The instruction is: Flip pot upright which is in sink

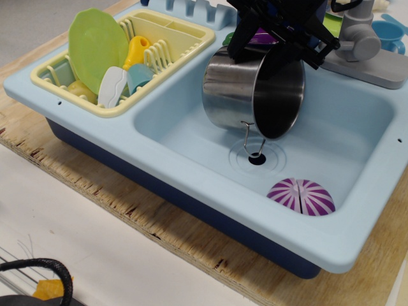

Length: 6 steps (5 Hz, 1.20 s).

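Note:
The shiny steel pot (237, 92) lies tilted on its side in the light blue sink (191, 137), its dark mouth facing right and toward me. One wire loop handle (252, 141) hangs down over the drain hole (257, 158). My black gripper (278, 38) comes down from the top and its fingers sit at the pot's upper rim, apparently clamped on it. The pot looks lifted slightly off the sink floor. The exact contact of the fingers on the rim is partly hidden.
A purple-and-white striped half-dome (301, 196) lies at the sink's front right. A pale yellow dish rack (121, 60) with a green plate (97, 46) stands on the left. A grey faucet (363, 48) is at the back right. A purple eggplant toy (258, 37) lies behind the pot.

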{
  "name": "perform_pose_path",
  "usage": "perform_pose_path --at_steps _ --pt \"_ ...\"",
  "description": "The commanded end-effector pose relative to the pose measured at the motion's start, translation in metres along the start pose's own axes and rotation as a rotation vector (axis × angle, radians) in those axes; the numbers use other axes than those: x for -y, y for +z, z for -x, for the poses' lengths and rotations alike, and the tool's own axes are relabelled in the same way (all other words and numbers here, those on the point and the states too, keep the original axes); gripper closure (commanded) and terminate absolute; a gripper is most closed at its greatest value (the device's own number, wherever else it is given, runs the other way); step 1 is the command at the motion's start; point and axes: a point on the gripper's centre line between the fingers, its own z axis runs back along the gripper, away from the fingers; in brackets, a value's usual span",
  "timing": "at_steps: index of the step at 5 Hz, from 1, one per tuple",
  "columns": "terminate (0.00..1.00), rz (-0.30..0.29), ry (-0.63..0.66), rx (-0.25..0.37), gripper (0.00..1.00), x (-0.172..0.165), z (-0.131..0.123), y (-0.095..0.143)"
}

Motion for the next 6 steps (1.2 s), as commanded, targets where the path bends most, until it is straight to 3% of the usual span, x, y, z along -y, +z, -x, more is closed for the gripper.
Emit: perform_pose_path --at_steps 1,3,4,5,6 --pt "0.0 0.145 0.072 0.03 1.0 -0.007 0.014 0.009" --pt "0.0 0.243 0.152 0.046 1.0 -0.022 0.019 0.016" --pt "0.0 0.285 0.181 0.033 0.0 -0.027 0.024 0.011" --pt "0.0 0.285 0.181 0.033 0.0 -0.027 0.024 0.011" --pt "1.0 0.285 0.181 0.033 0.0 -0.027 0.024 0.011"
